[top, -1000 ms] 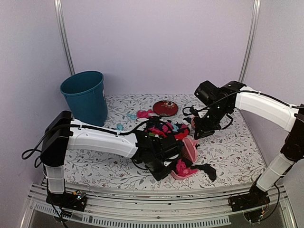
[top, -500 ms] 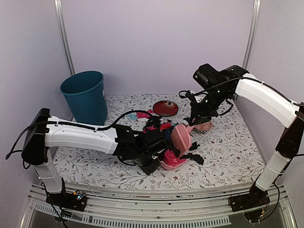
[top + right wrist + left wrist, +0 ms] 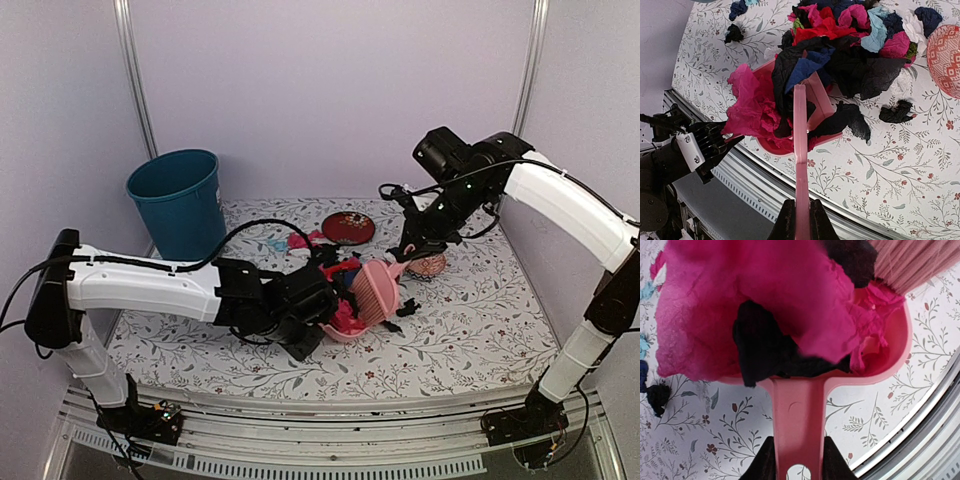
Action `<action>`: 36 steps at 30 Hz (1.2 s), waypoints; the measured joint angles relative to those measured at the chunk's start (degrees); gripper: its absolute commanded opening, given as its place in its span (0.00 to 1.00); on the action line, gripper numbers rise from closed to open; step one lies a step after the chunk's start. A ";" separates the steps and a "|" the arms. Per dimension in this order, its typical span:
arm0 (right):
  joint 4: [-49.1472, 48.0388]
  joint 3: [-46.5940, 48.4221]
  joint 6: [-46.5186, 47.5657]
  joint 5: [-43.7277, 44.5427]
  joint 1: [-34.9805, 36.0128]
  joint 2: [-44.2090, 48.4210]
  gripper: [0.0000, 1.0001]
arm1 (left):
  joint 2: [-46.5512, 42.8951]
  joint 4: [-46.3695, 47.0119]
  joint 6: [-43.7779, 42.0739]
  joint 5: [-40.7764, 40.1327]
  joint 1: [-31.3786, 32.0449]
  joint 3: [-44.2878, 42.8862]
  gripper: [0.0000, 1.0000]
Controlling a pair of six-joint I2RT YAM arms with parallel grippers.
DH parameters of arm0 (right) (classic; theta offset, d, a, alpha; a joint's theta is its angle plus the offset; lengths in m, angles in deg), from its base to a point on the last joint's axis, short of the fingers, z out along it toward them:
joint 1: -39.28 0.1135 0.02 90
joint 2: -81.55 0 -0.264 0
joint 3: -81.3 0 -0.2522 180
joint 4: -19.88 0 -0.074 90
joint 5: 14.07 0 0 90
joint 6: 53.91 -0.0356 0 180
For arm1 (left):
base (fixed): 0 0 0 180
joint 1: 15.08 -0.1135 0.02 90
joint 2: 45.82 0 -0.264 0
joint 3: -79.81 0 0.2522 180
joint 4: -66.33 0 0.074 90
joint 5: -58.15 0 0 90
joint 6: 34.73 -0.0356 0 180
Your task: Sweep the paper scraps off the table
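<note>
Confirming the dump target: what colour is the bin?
The bin is teal; top external view shows it best.

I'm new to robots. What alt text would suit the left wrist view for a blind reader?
A pink dustpan heaped with hot pink and black paper scraps, its handle gripped by the left tool at the bottom edge. Pink brush bristles enter top right; the leaf-patterned table lies below.

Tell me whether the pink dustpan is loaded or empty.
Loaded: crumpled pink and black paper scraps heap in the dustpan, covering most of its scoop.

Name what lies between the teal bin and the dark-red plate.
Top view: loose light-blue and pink paper scraps on the table, plus the left arm's cable.
</note>
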 measured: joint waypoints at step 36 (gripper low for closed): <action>0.07 2.78 -2.32 4.59 -6.03 11.04 0.02 | -15.98 -6.82 1.11 -13.40 -8.98 -0.20 0.17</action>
